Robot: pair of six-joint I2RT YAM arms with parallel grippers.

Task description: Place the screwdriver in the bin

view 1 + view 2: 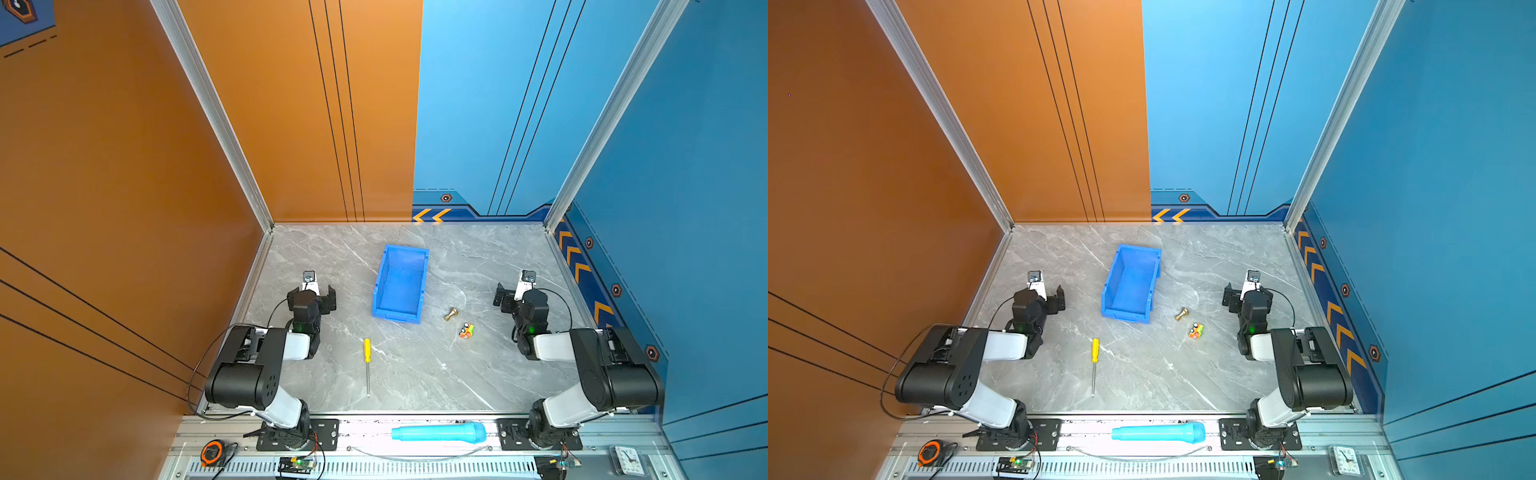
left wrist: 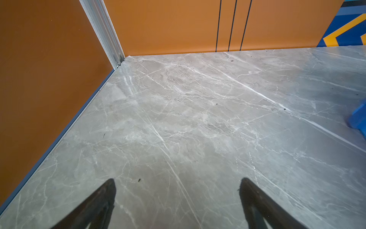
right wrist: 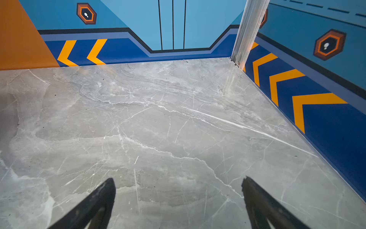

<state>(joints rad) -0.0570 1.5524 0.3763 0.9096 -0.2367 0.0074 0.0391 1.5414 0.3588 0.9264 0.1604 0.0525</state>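
Observation:
The screwdriver lies flat on the grey marble table, its yellow handle toward the bin and its thin silver shaft toward the front edge. The blue bin stands open and empty just beyond it, near the table's middle. One corner of the bin shows in the left wrist view. My left gripper hovers left of the bin, open, holding nothing. My right gripper is far right of the bin, also open and empty. Neither wrist view shows the screwdriver.
A small brass fitting and a small multicoloured object lie right of the bin. A light-blue microphone-shaped cylinder rests on the front rail between the arm bases. Orange and blue walls enclose the table on three sides.

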